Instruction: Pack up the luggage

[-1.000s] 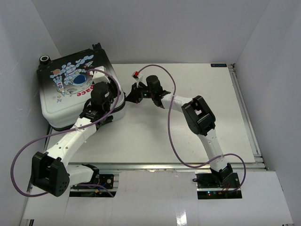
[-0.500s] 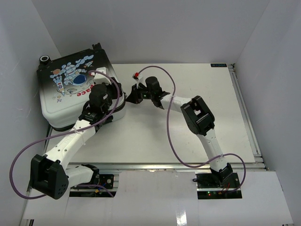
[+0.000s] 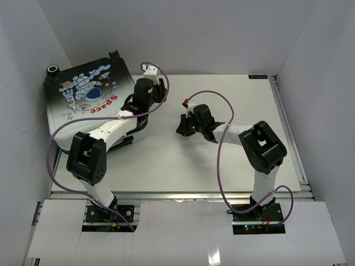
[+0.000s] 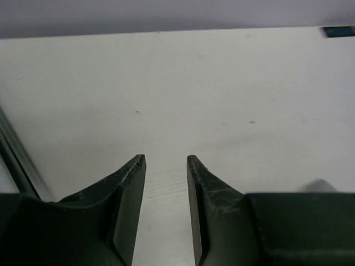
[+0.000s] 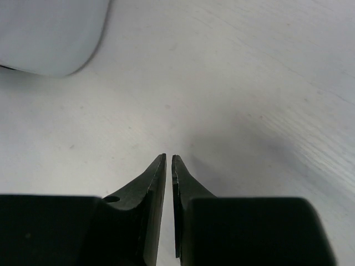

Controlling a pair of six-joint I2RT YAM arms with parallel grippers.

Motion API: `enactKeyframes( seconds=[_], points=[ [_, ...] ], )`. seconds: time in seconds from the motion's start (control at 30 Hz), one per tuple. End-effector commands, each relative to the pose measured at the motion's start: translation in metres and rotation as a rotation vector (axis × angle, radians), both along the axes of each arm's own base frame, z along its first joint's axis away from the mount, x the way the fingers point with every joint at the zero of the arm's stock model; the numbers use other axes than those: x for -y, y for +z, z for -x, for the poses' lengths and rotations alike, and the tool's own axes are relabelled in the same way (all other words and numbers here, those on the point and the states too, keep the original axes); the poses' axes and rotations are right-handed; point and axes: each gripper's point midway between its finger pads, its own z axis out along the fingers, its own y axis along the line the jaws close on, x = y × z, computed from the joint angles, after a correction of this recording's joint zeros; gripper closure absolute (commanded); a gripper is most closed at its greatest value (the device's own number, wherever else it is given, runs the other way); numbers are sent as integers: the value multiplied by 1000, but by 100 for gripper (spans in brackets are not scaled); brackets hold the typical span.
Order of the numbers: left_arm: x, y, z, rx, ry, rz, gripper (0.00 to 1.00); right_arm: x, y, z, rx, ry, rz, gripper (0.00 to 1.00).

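The luggage lies closed at the table's back left, astronaut and red "Space" print facing up. My left gripper is by the luggage's right edge, pointing out over the bare table; its jaws stand a little apart with nothing between them. My right gripper is over the middle of the table, to the right of the luggage and apart from it. Its jaws are nearly together and empty. The luggage's white rounded corner shows at the top left of the right wrist view.
White walls enclose the table on the left, back and right. A metal rail runs along the table's right edge. A small blue tag sits at the back right edge. Purple cables loop off both arms.
My left arm has folded in and its gripper has moved from the luggage's front right corner to its right edge, further back. My right gripper has pulled back from the luggage towards the table's middle.
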Motion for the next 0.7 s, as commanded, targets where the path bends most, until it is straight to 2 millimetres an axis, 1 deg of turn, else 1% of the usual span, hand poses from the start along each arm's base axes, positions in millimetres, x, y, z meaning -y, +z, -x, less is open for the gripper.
enactKeyframes(
  seconds=[0.0, 0.07, 0.13, 0.17, 0.23, 0.3, 0.37, 0.5, 0.6, 0.67],
  points=[
    [-34, -38, -22, -95, 297, -157, 56, 16, 3, -7, 57, -31, 30, 85],
    [-64, -41, -15, -93, 482, -274, 57, 20, -2, -9, 47, -27, 38, 85],
    [-89, -35, 1, -82, 604, -351, 57, 22, -5, -9, 42, -23, 45, 85],
    [-98, -32, 9, -79, 641, -372, 57, 23, -7, -8, 40, -20, 47, 85],
    [-112, -27, 23, -81, 689, -388, 56, 24, -10, -6, 36, -15, 52, 85],
    [-128, -20, 41, -93, 739, -413, 55, 25, -8, -6, 39, -16, 48, 85],
    [-141, -20, 55, -110, 770, -426, 54, 23, -4, -4, 42, -11, 40, 86],
    [-167, -16, 88, -126, 844, -413, 51, 23, 9, -2, 54, -5, 18, 86],
    [-185, -8, 118, -98, 878, -355, 50, 25, 19, 0, 69, -11, 7, 86],
    [-193, -3, 128, -84, 890, -346, 50, 27, 24, 2, 74, -14, 5, 86]
  ],
)
